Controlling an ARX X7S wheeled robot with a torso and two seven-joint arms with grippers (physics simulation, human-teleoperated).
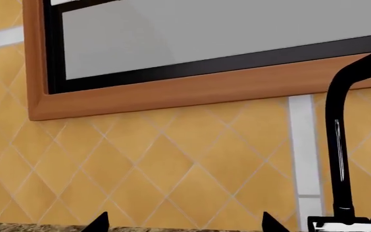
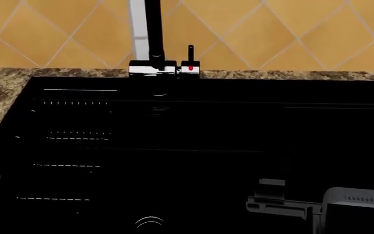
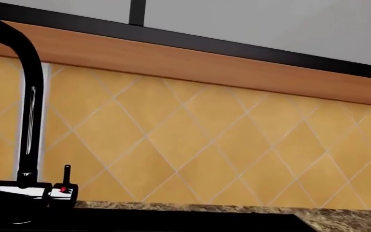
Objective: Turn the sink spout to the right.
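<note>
While neither arm has reached the faucet yet, the sink spout [image 2: 153, 29] stands at the upper centre-left of the head view, a thin black tube rising out of the frame from its chrome base [image 2: 152, 68] on the back edge of the sink [image 2: 194, 146]. Just beside it on the right is the short lever [image 2: 190, 56] with the red dot, which must be left alone. Part of the right gripper [image 2: 284, 197] shows at the lower right, well apart from the spout; I cannot tell how its jaws stand. Two dark fingertips [image 1: 102, 221] show at the bottom of the left wrist view, set wide apart and empty. A good approach, I think, closes on the tube above the lever and sweeps it rightward gently.
</note>
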